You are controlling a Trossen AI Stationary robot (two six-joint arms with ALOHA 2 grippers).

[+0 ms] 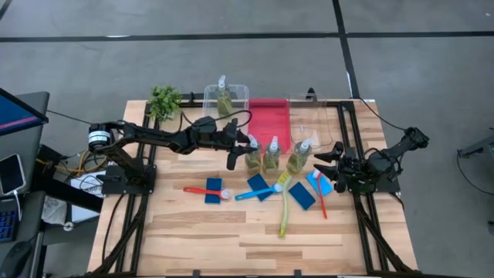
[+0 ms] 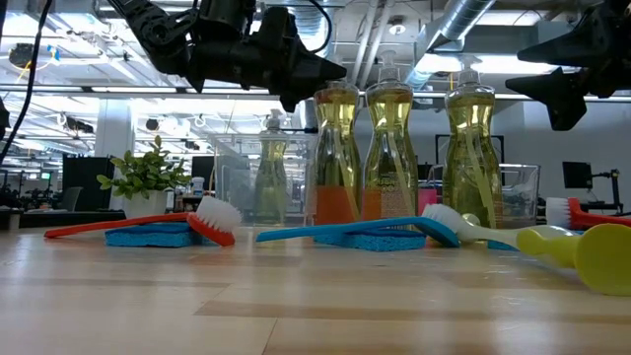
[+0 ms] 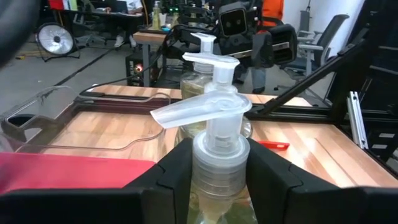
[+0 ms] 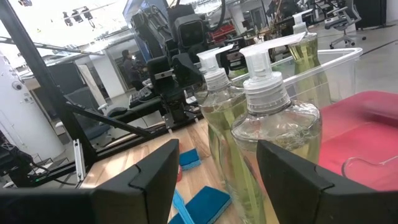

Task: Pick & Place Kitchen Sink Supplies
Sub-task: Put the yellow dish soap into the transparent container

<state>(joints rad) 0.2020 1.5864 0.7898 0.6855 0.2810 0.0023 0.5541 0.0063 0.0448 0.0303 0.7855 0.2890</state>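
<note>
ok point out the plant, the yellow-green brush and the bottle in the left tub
plant [image 1: 164, 101], high view, middle of the leaves
yellow-green brush [image 1: 283, 210], high view, middle of the handle
bottle in the left tub [image 1: 223, 97], high view, bottle body

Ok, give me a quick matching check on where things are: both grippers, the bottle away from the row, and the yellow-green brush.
Things:
1. left gripper
2. right gripper
3. fourth pump bottle
4. yellow-green brush

Places or states:
a. standing inside a clear tub beside the plant
b. lying flat on the table
c. at the neck of the row's left-end bottle
d. jaws open, by the row's right-end bottle

Pairs: 1-c, 2-d, 3-a, 4-b
</note>
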